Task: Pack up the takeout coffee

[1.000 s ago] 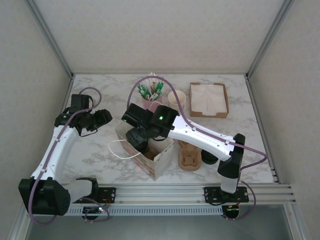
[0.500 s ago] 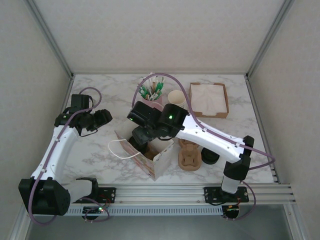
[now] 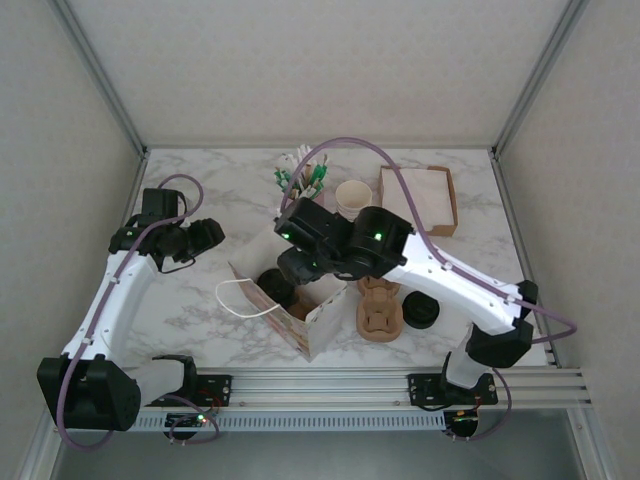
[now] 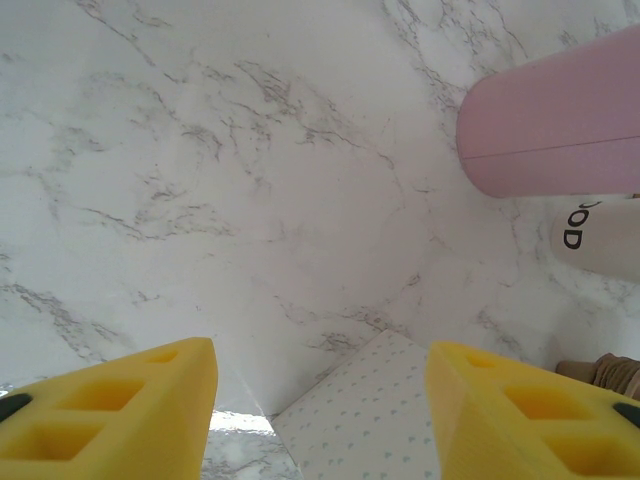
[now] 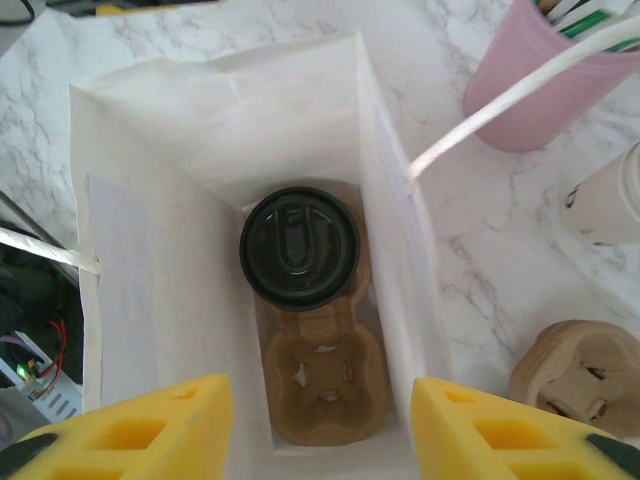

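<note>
From above, the left arm bends up the left side of the table (image 3: 215, 185). Its left gripper (image 3: 202, 240) points right toward the paper bag (image 3: 312, 325), well apart from it. The right arm reaches diagonally far-left from its base, and the right gripper (image 3: 292, 268) hangs over the bag's open mouth.

At the left wrist, the yellow fingers (image 4: 120, 405) stand parted and empty over bare marble.

At the right wrist, the fingers (image 5: 150, 420) are spread and hold nothing. Below them the takeout coffee (image 5: 299, 247) stands in the far pocket of a cardboard carrier (image 5: 325, 390) on the bag's floor.
</note>
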Controlling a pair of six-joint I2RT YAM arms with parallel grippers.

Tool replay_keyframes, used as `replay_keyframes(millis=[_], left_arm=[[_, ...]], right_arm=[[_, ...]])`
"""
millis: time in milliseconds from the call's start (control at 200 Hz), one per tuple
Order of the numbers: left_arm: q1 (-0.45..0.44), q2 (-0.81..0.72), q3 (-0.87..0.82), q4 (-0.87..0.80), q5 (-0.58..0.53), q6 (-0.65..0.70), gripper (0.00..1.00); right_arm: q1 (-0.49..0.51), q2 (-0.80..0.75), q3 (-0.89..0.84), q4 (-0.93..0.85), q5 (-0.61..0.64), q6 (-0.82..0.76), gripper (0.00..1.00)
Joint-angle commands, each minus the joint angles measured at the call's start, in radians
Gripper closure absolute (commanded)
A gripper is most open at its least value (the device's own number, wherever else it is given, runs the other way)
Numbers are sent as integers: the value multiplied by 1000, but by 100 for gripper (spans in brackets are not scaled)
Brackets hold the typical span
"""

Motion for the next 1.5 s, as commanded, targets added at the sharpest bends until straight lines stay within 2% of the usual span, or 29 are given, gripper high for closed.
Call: replay_keyframes(millis=[0,290,551,776,1001,1166,1362,1497], left_arm=[[9,-15,-12,10,24,17,43],[10,-45,-16,24,21,18,43],[10,-64,-19,30,15,18,43],[11,-81,-24,39,3,17,43],[11,-86,-30,48,9,18,43],[13,-86,-32,51,17,20,43],[15,-85,-35,57,28,19,43],[14,-85,-36,60,41,19,43]], right_arm=[[11,-61,4,-6,91,-23,50],[-11,-182,-94,126,286,-59,53],[-186,-242,-180,293,251,-88,54],[-397,-212,-200,413,73,-94,54],[-517,-67,-126,453,-69,-91,55],[-562,43,-67,454,-152,-76,58],[-566,154,17,446,-287,-113,61],[-552,230,88,412,-386,-160,69]])
